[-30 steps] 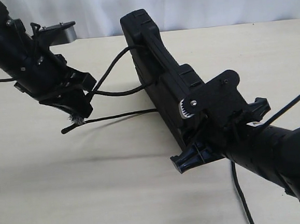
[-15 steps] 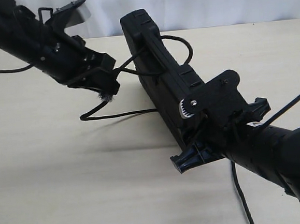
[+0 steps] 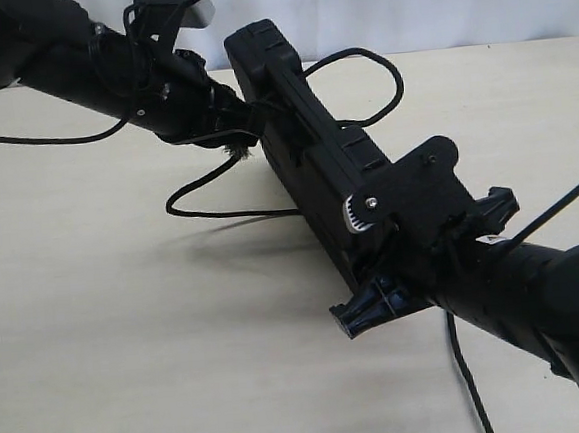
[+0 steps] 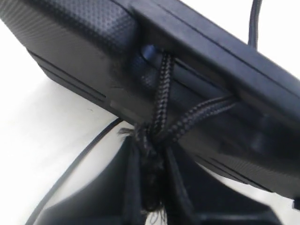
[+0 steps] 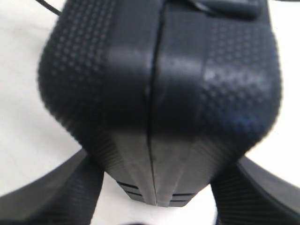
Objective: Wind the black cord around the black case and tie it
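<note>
Cord [image 4: 161, 89] looks black, braided, with frayed end.

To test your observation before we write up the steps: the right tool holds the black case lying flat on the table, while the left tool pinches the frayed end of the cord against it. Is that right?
Not quite. The black case is not lying flat: the exterior view shows it standing on edge, clamped by the right tool. The left tool does pinch the frayed end of the black cord against it.
</note>
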